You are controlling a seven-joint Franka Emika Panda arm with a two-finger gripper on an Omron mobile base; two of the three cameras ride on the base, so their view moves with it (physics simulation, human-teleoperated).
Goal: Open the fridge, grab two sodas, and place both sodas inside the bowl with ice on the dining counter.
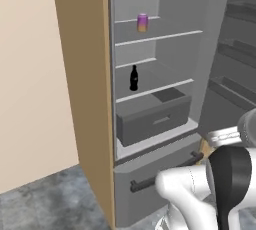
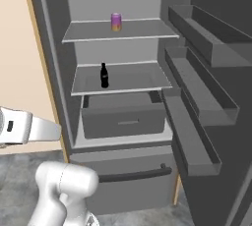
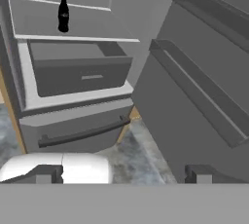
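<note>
Inside the open fridge [image 2: 59, 63] — bottle [image 2: 104, 75] below can [image 2: 116, 22], gripper [image 3: 121, 174] spread.

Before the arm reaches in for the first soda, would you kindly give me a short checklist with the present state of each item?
1. Fridge door swung open, shelves exposed: ok.
2. Bottle upright on the middle shelf, nothing in front of it: ok.
3. Can upright on the upper shelf: ok.
4. Gripper open and empty: ok.
5. Gripper lined up with a soda: not ok; in the hand view the bottle sits high and far left, well off centre.
6. Door racks on the right clear of the arm's path: cannot tell.
</note>
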